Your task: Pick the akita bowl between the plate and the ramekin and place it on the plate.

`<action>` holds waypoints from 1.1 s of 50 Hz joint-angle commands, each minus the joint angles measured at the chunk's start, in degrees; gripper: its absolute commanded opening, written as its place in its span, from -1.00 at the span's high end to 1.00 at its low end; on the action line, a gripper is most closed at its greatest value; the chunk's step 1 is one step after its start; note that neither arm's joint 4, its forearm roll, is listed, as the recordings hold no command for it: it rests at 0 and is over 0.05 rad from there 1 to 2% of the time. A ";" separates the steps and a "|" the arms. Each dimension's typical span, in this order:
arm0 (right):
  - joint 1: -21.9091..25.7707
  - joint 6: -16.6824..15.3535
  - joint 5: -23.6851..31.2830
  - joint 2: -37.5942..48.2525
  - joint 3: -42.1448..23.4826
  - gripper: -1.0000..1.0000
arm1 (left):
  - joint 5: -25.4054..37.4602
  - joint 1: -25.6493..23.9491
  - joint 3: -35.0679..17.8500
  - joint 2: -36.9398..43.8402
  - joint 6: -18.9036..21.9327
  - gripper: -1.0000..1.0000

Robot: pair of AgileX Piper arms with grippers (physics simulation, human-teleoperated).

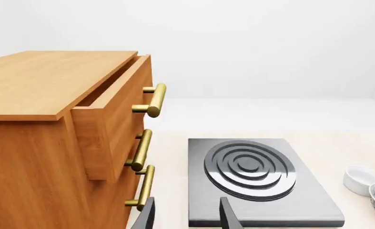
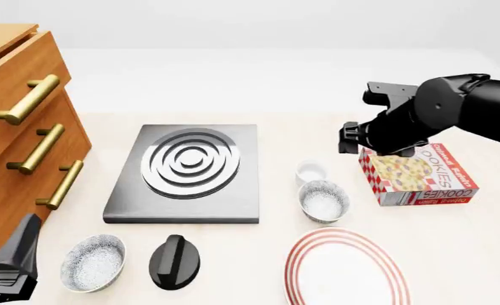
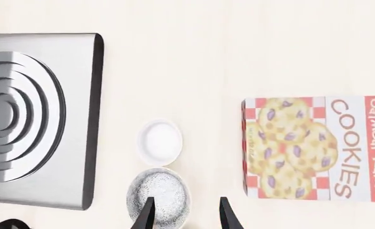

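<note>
Black right claw spread, above akita bowl

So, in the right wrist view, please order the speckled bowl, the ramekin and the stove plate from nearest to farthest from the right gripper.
1. Akita bowl, beside the right gripper.
2. Ramekin, just beyond the bowl.
3. Stove plate, off to the side.

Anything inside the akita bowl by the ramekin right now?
Nothing visible: the akita bowl shows only a speckled interior in the front view. From the right wrist, the right gripper fingers cover part of its rim. The ramekin also looks empty.
</note>
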 commanded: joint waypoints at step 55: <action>0.49 1.47 -9.71 5.01 10.51 -1.00 | 0.00 0.00 0.00 0.00 0.00 -1.00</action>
